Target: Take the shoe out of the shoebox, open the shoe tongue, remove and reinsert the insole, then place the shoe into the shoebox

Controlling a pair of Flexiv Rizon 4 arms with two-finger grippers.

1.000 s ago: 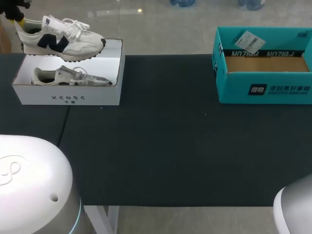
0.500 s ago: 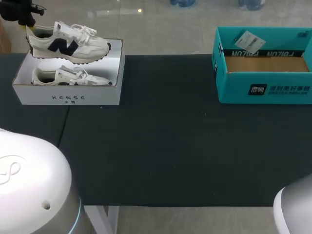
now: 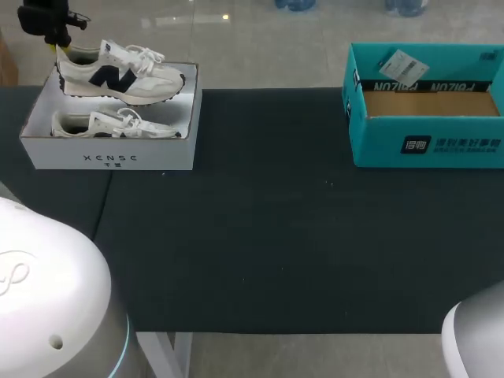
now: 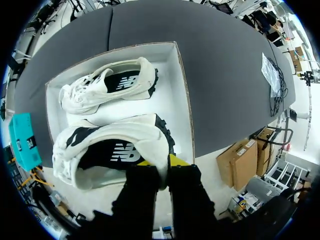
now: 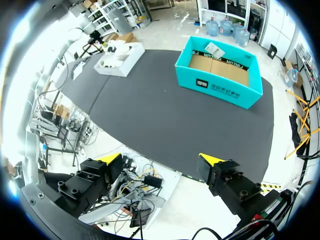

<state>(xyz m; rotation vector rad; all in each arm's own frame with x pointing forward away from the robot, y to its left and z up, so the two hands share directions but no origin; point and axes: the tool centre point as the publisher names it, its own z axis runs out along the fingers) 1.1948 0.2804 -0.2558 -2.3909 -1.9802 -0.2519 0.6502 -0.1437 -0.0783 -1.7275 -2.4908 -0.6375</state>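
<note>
Now: shoe aloft over the shoebox

Clear of the box, the shoe (image 3: 118, 72) hangs level above the white shoebox (image 3: 110, 158), its heel pinched between the left gripper's (image 4: 162, 162) yellow tips. A second shoe (image 3: 110, 124) lies inside. The right gripper (image 5: 160, 159) sits off the table's (image 3: 268, 236) near edge, fingers spread wide, empty. A teal box (image 3: 425, 146) stands far right.
</note>
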